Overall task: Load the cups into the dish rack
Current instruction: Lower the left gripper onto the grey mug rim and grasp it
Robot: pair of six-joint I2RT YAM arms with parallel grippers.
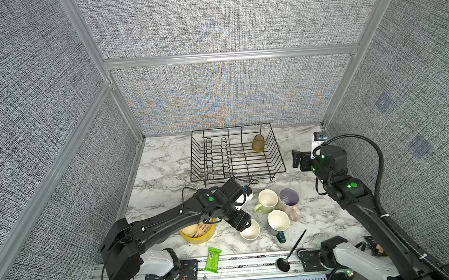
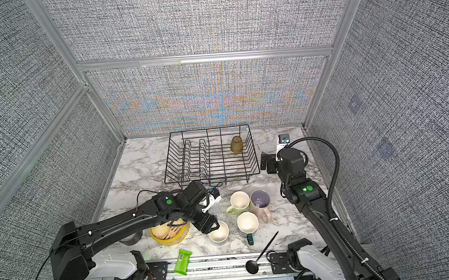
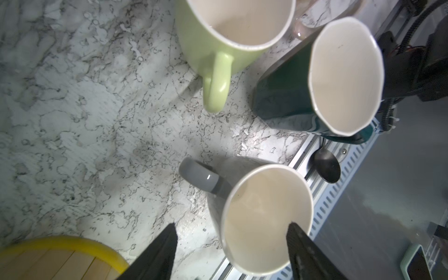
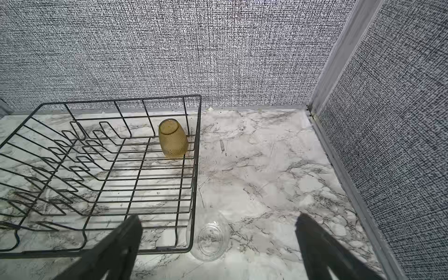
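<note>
Step, as I judge: picking grey-white mug (image 1: 250,230), lower centre | left jaws apart astride its rim; right jaws apart, empty | amber tumbler (image 1: 258,143) in dish rack (image 1: 247,168) | next: close, lift.

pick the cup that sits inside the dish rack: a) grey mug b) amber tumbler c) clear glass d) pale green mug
B: the amber tumbler stands inside the dish rack near its far right corner, while the clear glass lies outside it, beside a near corner.
</note>
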